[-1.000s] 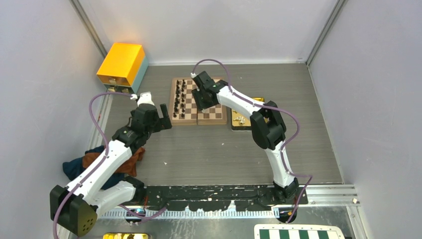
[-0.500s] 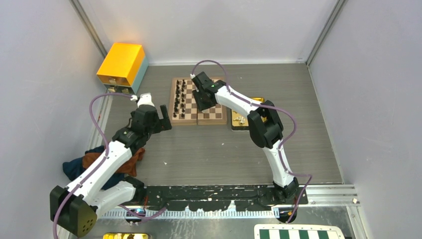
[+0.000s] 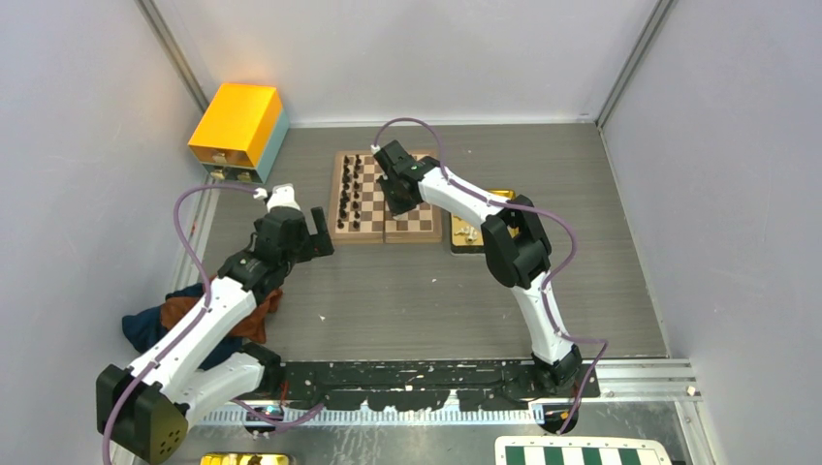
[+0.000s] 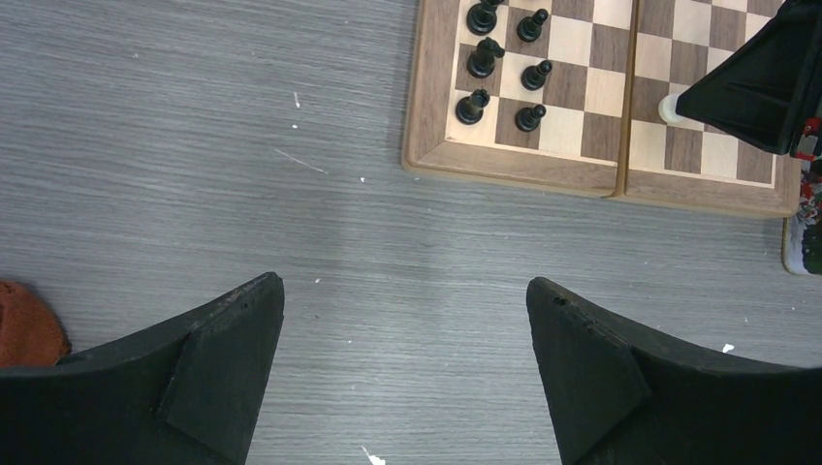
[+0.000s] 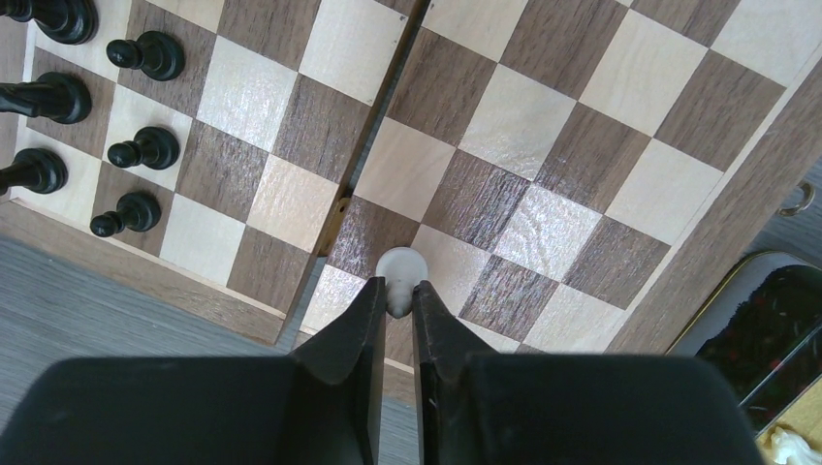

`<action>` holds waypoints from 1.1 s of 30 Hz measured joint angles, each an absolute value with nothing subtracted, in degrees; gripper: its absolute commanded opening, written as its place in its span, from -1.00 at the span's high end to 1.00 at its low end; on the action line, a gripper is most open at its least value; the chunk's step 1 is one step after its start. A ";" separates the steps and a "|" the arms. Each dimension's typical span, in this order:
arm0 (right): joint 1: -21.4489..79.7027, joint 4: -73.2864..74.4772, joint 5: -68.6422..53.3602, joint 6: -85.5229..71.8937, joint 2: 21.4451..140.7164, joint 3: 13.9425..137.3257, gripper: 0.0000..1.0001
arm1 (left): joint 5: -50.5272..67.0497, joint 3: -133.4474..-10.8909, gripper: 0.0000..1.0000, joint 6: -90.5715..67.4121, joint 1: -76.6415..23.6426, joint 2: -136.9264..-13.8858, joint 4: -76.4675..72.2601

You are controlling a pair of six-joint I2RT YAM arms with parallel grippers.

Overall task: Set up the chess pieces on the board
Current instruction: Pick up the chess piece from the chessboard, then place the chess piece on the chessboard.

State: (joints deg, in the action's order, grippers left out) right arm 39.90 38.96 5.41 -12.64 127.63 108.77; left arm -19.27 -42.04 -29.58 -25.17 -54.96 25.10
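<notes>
The wooden board point(image 3: 412, 221) lies at the table's far middle, with several black chess pieces point(image 3: 351, 189) in two columns on its left side. My right gripper point(image 5: 398, 289) points down over the board's near edge by the centre seam. Its jaws are shut on a cream-white chess piece point(image 5: 400, 266) that stands on a square. The left wrist view shows that piece point(image 4: 669, 105) beside the right gripper's dark fingers. My left gripper point(image 4: 405, 291) hangs wide open over bare table, left of and nearer than the board point(image 4: 582, 97), with nothing between its fingers.
A shiny gold tray point(image 3: 463, 244) with loose pieces sits against the board's right side. An orange box point(image 3: 239, 124) stands at the back left. A heap of cloth point(image 3: 184, 320) lies under the left arm. A green-and-white checkered board point(image 3: 582, 453) shows at the bottom edge.
My right gripper's jaws have closed from wide open onto the white piece. The left arm has drifted a little toward the near side.
</notes>
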 measured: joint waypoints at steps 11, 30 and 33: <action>39.90 39.44 6.20 -12.38 127.63 109.43 0.87 | -19.27 -41.74 -0.93 -29.58 -25.17 -54.35 25.12; 32.25 46.02 9.34 -11.49 130.43 122.83 0.87 | -19.53 -41.87 -0.94 -29.26 -25.17 -54.57 25.12; 30.48 46.92 9.41 -11.49 132.31 124.64 0.86 | -19.53 -42.00 -0.93 -29.06 -25.17 -55.09 25.10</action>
